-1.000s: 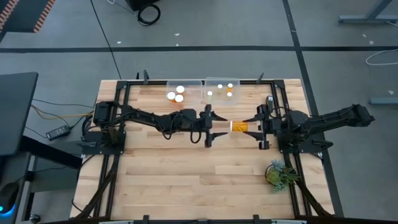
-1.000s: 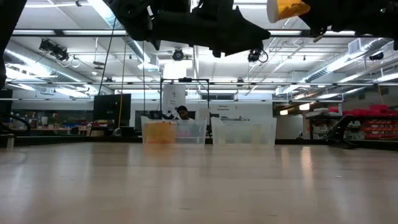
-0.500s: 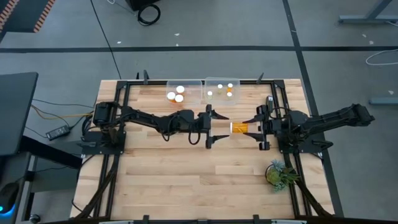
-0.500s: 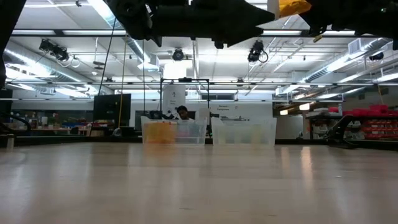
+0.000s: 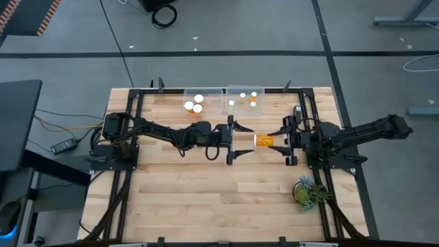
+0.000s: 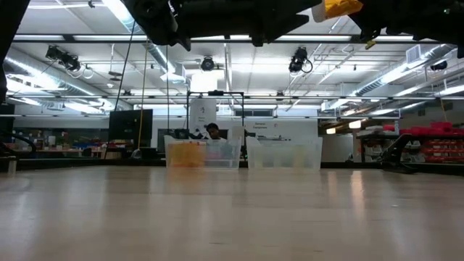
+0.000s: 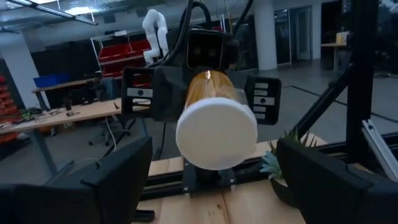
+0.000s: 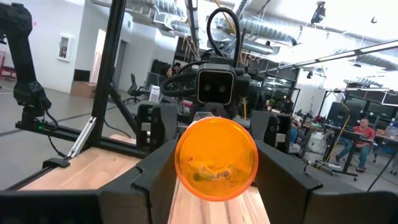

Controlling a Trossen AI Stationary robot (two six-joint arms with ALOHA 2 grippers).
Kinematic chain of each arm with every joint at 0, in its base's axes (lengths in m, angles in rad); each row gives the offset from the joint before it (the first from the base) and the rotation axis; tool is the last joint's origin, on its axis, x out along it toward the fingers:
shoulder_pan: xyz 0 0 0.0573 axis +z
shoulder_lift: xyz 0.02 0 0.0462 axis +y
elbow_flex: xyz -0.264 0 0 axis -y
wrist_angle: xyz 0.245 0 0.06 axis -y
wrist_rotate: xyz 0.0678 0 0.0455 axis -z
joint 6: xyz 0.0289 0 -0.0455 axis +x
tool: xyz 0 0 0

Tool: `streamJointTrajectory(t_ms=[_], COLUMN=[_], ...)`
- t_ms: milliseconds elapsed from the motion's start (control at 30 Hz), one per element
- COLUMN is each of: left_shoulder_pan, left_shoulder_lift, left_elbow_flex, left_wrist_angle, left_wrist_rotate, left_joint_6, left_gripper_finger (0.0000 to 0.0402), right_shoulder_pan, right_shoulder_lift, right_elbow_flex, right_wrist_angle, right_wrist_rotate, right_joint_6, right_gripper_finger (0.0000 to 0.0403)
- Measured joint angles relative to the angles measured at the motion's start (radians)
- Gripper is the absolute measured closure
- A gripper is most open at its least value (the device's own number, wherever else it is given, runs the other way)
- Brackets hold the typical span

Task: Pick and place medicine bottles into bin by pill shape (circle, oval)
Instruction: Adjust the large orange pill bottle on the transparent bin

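From above, two dark arms meet over the middle of a wooden tabletop (image 5: 206,199). The right end effector (image 5: 288,140) holds a medicine bottle (image 5: 264,140) lying sideways in the air, its white cap pointing toward the left arm. The left end effector (image 5: 232,139) faces it with its fingers spread wide, one on each side of the cap end, not closed on it. At the far edge sit two clear bins side by side: the left bin (image 5: 204,101) holds white-capped bottles (image 5: 194,103), and the right bin (image 5: 245,98) holds smaller-capped ones (image 5: 245,100). A green plant (image 5: 307,191) stands near the right arm's base.

From tabletop height, both arms hang dark along the upper edge. The orange bottle (image 6: 335,9) shows high up, well clear of the wood. The two bins (image 6: 203,154) stand far back, with a person seated behind them.

From the left wrist, the bottle's white cap (image 7: 216,132) fills the centre, gripped farther back by the right end effector (image 7: 202,93). The left arm's own fingers (image 7: 118,180) stand wide apart at either side.

From the right wrist, the bottle's orange base (image 8: 216,158) sits clamped between that arm's fingers (image 8: 149,177), with pills dimly visible inside; their shape cannot be told. The left end effector (image 8: 216,121) faces it just beyond.
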Motion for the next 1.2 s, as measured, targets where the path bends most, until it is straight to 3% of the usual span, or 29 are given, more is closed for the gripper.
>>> streamJointTrajectory(t_ms=[200, 400, 1000, 1200], left_shoulder_pan=[-0.001, -0.006, -0.006, -0.004], left_shoulder_lift=[0.047, 0.135, 0.136, 0.135], left_elbow_flex=[0.021, 0.130, 0.140, 0.139], left_wrist_angle=[0.022, 0.001, 0.085, 0.099], left_wrist_rotate=[0.003, 0.002, 0.027, 0.027], left_joint_6=[-0.038, 0.006, 0.006, 0.009], left_gripper_finger=[0.0049, 0.0049, 0.0049, 0.0074], right_shoulder_pan=[0.000, 0.000, 0.000, 0.000], right_shoulder_lift=[0.001, 0.013, 0.012, 0.010], right_elbow_flex=[0.000, 0.000, 0.000, 0.000], right_wrist_angle=[0.000, -0.002, 0.007, 0.011], right_wrist_rotate=[-0.001, -0.001, -0.004, -0.004], right_joint_6=[0.000, 0.006, 0.000, -0.007], right_gripper_finger=[0.0201, 0.0201, 0.0201, 0.0201])
